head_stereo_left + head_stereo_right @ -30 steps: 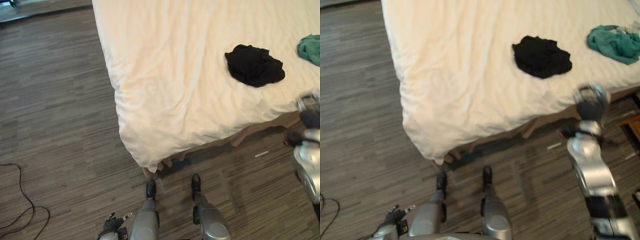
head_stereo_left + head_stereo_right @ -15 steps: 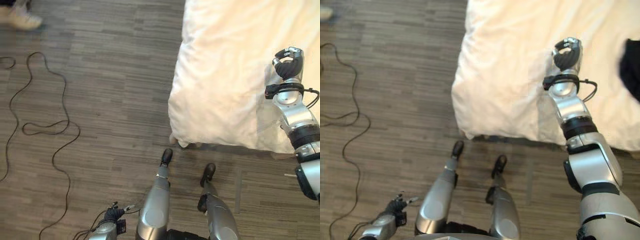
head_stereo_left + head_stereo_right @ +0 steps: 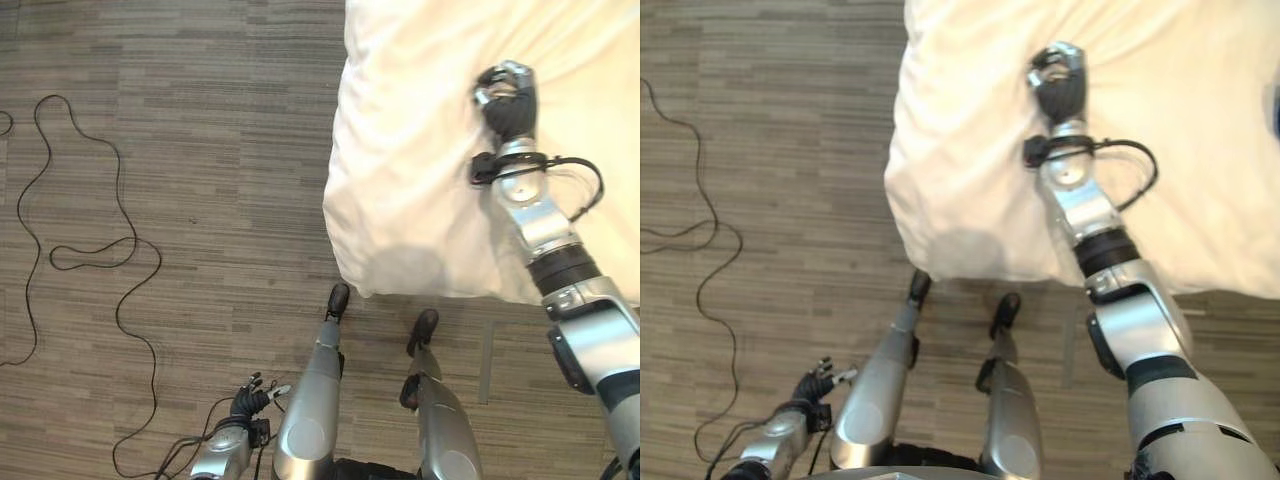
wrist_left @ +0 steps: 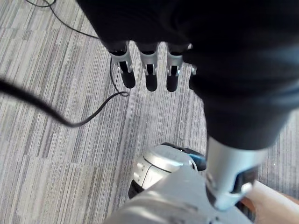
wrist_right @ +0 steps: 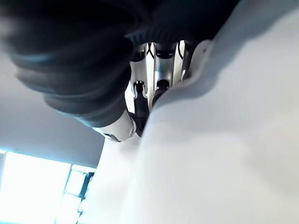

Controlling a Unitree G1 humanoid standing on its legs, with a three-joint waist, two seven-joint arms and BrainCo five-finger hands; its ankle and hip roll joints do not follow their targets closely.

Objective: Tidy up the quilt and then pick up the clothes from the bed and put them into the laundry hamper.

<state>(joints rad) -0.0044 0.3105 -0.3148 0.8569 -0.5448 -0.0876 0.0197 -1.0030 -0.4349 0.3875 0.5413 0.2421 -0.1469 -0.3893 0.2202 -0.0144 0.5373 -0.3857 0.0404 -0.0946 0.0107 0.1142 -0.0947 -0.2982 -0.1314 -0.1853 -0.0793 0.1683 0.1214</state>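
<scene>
The white quilt (image 3: 420, 150) covers the bed, and its corner hangs towards the floor in front of me. My right hand (image 3: 506, 96) rests on the quilt a little in from that corner, its fingers (image 5: 158, 70) curled into a raised fold of the cloth. A sliver of dark clothing (image 3: 1276, 100) shows at the edge of the right eye view, further right on the bed. My left hand (image 3: 250, 400) hangs low by my side over the floor with straight fingers (image 4: 148, 70) and holds nothing.
Grey-brown wood-plank floor (image 3: 180, 200) spreads to the left of the bed and in front of it. The bed's corner (image 3: 355, 280) stands close ahead of me.
The camera has swung, so the whole picture shifted. My right hand has gone from beside the bed's edge down and forward onto the quilt. The left hand stays low.
</scene>
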